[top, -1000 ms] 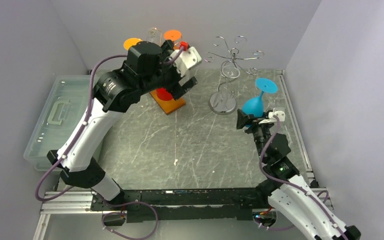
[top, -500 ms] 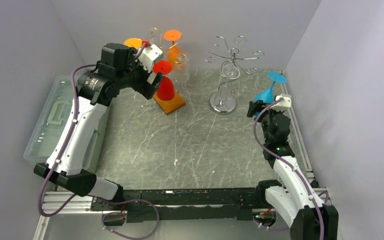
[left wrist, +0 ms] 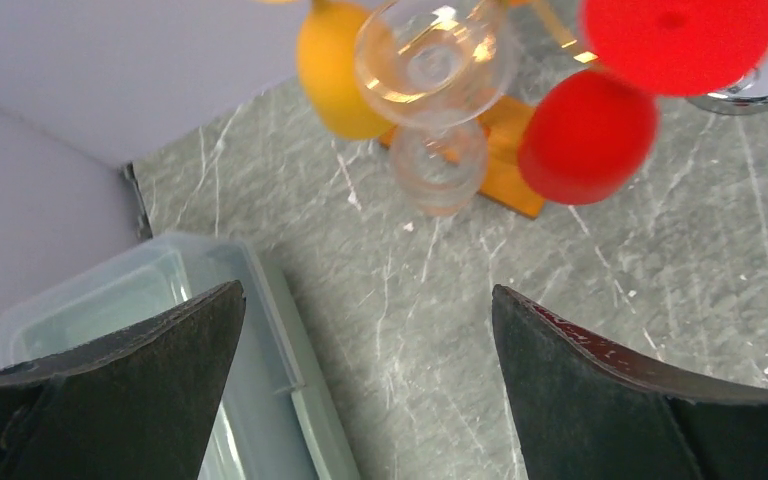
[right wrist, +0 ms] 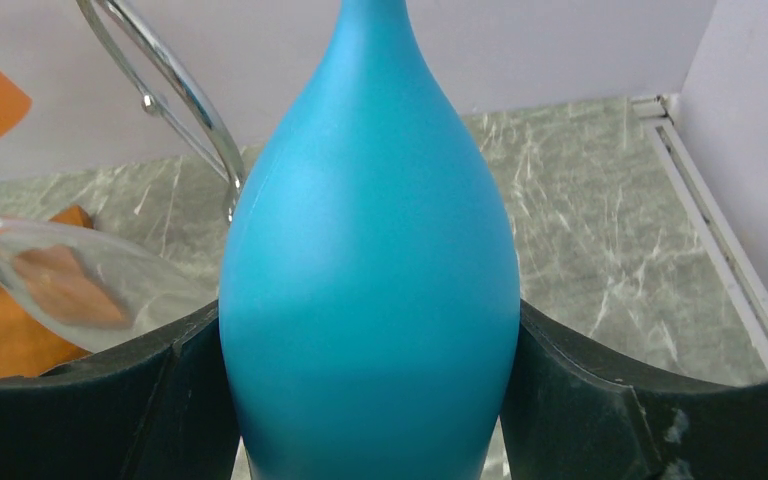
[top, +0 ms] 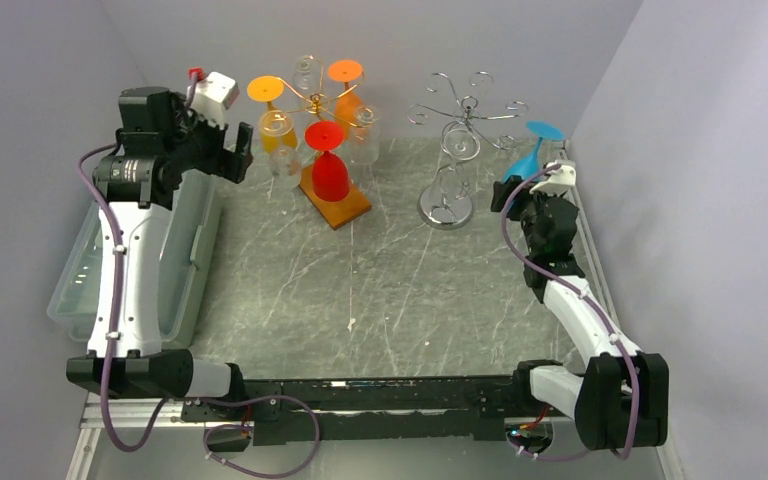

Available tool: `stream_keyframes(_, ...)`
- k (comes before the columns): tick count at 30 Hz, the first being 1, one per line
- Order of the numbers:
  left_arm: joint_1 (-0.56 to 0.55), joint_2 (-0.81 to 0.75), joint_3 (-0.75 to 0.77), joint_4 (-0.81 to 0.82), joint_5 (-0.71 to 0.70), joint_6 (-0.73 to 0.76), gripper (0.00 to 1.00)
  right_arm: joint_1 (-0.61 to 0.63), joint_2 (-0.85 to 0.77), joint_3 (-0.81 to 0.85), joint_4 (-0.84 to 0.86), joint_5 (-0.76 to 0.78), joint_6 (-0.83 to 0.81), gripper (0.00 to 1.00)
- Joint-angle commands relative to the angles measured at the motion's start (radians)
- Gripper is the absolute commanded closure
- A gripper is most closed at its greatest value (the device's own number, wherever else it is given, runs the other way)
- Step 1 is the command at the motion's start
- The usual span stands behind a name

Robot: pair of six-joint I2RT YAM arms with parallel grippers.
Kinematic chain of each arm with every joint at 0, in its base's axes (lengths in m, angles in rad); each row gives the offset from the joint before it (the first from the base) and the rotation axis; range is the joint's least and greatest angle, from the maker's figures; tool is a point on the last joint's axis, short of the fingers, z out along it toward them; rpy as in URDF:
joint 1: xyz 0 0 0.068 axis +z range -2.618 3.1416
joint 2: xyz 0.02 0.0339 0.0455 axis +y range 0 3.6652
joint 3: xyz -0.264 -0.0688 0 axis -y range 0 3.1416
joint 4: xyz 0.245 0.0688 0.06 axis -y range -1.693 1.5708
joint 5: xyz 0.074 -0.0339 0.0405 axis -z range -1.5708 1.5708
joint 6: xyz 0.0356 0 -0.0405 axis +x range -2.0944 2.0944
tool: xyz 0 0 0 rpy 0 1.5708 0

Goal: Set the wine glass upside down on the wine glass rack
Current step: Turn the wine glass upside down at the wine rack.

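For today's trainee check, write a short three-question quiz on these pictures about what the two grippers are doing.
1. True or false: the left gripper is shut.
2. What colour is the wine glass held by the right gripper? A red, B blue, C orange.
3. Fill in: the right gripper grips the wine glass by its ____.
Key: 1 false, it stands open with nothing in it; 2 B; 3 bowl.

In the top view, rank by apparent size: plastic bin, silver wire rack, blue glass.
Largest to smallest: plastic bin, silver wire rack, blue glass. The glass's bowl is partly hidden, yet it is clearly smallest.
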Motion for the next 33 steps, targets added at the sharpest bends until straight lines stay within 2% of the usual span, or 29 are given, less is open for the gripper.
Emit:
stream_keyframes(1,0.122,0.0,-0.052,0.062,0.01,-0.034,0.0,-0.012,0.037,0.107,0.069,-0.042,-0.034,0.29)
stream_keyframes(5,0.222,0.036,-0.044,0.065,0.037,-0.061,0.01,-0.017,0.086,0.128,0.091,-0.079,-0.032,0.29)
stream_keyframes(8,0.253,0.041,-0.064,0.081,0.052,-0.063,0.01,-0.021,0.125,0.123,0.128,-0.098,-0.031,0.29)
stream_keyframes(15,0.263,0.042,-0.126,0.127,-0.015,-0.009,0.01,-0.031,0.194,0.127,0.173,-0.183,-0.07,0.28)
stream_keyframes(21,0.272,0.07,-0.095,0.087,0.042,-0.041,0.01,-0.031,0.224,0.154,0.173,-0.247,-0.096,0.27)
stream_keyframes(33,0.272,0.042,-0.158,0.09,0.117,-0.021,0.0,-0.031,0.29,0.194,0.186,-0.335,-0.136,0.27)
